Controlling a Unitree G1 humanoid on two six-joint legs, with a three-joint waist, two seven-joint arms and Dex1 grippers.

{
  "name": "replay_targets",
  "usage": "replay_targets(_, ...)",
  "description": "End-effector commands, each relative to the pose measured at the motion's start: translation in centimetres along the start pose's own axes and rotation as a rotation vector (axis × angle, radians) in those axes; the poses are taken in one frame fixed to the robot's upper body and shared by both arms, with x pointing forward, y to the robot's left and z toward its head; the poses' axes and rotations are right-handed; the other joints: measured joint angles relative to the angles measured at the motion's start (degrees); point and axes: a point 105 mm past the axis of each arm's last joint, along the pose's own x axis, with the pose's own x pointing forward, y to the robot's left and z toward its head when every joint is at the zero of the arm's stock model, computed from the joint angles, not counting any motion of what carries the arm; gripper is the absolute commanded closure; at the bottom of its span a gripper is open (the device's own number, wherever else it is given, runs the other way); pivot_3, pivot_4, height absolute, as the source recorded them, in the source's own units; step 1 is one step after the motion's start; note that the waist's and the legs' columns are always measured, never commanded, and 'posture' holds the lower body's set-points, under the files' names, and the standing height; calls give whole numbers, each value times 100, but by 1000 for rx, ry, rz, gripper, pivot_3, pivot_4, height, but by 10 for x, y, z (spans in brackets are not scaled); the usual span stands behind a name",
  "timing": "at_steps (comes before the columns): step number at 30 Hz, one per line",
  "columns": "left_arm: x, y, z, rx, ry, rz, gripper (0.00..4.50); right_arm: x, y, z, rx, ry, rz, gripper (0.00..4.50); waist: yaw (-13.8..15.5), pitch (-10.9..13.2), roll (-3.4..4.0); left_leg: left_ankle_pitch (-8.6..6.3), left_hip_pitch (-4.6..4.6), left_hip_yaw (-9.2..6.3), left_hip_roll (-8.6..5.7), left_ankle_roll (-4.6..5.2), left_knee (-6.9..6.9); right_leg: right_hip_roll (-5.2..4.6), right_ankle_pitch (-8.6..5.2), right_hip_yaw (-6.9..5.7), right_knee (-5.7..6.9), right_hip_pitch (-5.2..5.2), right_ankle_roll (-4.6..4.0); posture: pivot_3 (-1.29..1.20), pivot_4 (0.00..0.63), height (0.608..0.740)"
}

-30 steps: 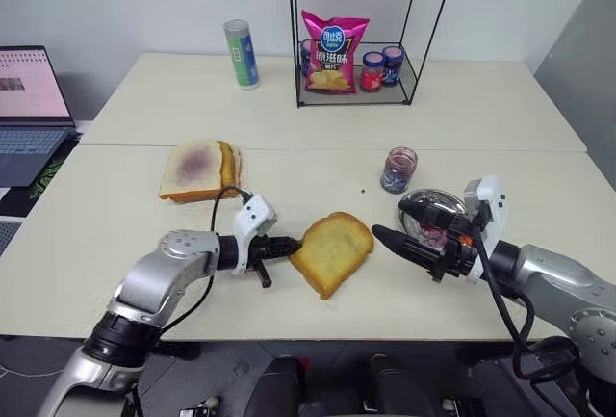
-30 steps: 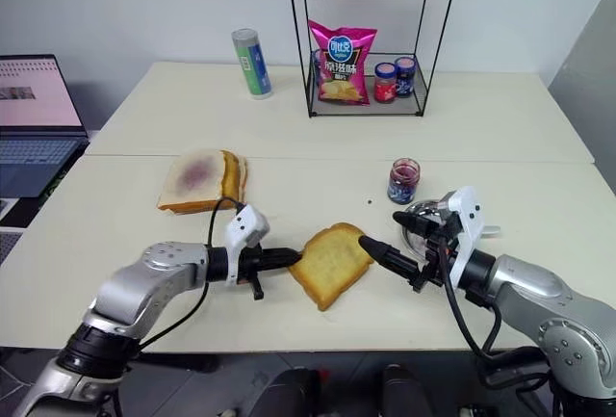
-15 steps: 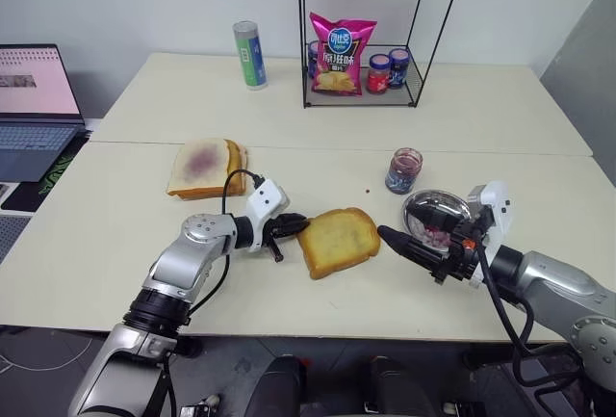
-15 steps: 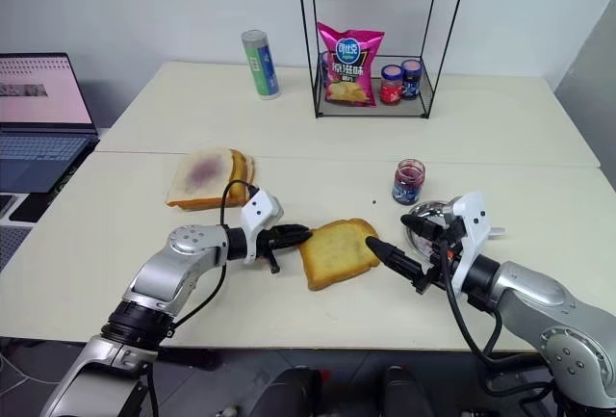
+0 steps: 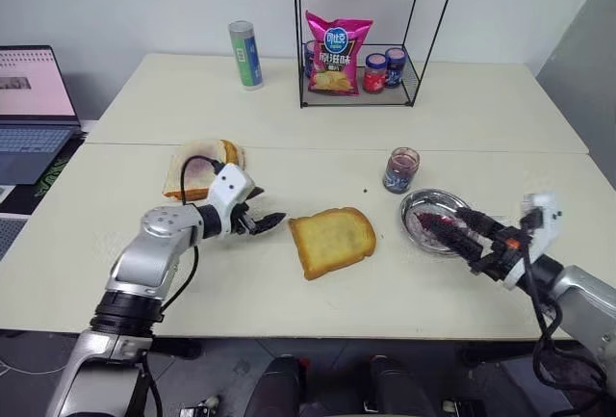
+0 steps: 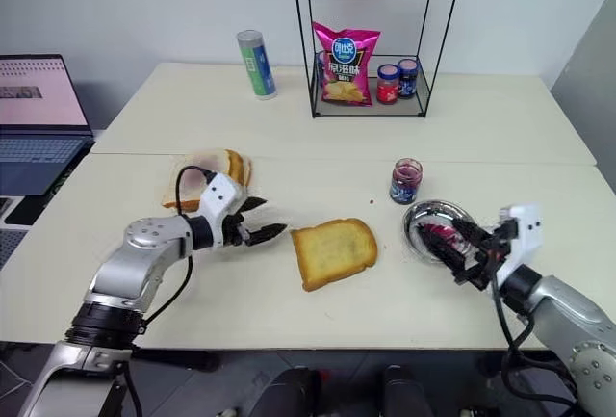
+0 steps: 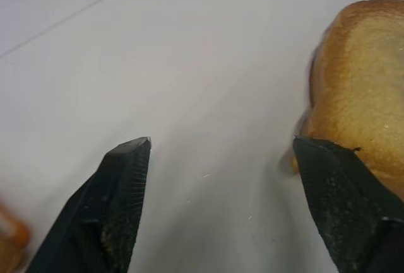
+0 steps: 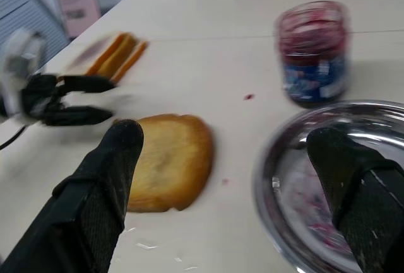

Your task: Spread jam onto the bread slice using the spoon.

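**Both grippers open and empty on either side of the bread slice**

The table carries a wire rack at its far edge, holding a snack bag that hides part of one labelled jar. The left gripper, fingers spread and holding nothing, partly covers a paler slice toward the left edge. The bread slice lies near the middle of the near edge, just beside the left gripper's tips and apart from them. The steel dish sits toward the right edge; the right gripper, wide open and empty, hangs over it and hides much of its bowl. Red smears inside may be the spoon, but it cannot be made out. The jam jar stands just behind the dish.
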Motion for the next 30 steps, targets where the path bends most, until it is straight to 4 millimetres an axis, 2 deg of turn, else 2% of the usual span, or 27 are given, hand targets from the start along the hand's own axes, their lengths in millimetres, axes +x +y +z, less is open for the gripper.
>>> replay_targets(1, -1, -29, 63, 184, -189, -130, 12, -22, -44, 15, 201, -190, -215, 0, 13, 0, 1, 0, 0, 1, 0, 0, 1, 0, 0, 0, 0, 0, 0, 0, 150, 740)
replay_targets(4, 3, -63, 96, 218, -302, -295, 12, -29, -69, 6, 395, -246, -300, 0, 25, 0, 2, 0, -4, -1, -2, 1, 6, -1, 0, 2, -3, 4, -1, 0, 150, 740)
replay_targets(6, 3, -71, 102, 217, -320, -333, 12, -29, -77, 3, 452, -261, -331, 0, 9, 0, 5, -1, -5, 6, -5, 2, 7, -2, 1, 9, -5, 4, -3, 0, 150, 740)
replay_targets(8, 3, -78, 105, 208, -328, -375, 12, -29, -84, 2, 514, -284, -352, 0, -42, -7, 23, -4, -2, 21, -5, 7, 8, -2, 1, 20, -3, 3, -2, 0, 150, 740)
replay_targets(14, 6, -85, 103, 204, -324, -384, 12, -20, -86, -7, 602, -272, -340, 0, -145, -11, 34, -5, 9, 24, 18, 9, 0, 27, -1, 24, 13, -1, -7, 0, 150, 740)
replay_targets(18, 8, -95, 102, 193, -331, -411, 12, -1, -100, -14, 698, -315, -361, 0, -150, -10, 36, -5, 12, 24, 25, 9, 6, 45, 3, 30, 11, 2, -10, 0, 150, 740)
replay_targets(23, 7, -105, 99, 196, -327, -451, 12, 17, -100, -20, 724, -308, -338, 0, -141, -10, 38, -5, 7, 32, 21, 10, 8, 67, 7, 47, 6, -1, -9, 0, 150, 740)
replay_targets(30, 7, -110, 105, 190, -336, -452, 12, 24, -108, -28, 733, -328, -353, 0, -140, -10, 38, -6, 11, 54, 23, 11, 8, 75, 16, 82, 5, -6, 4, 0, 150, 740)
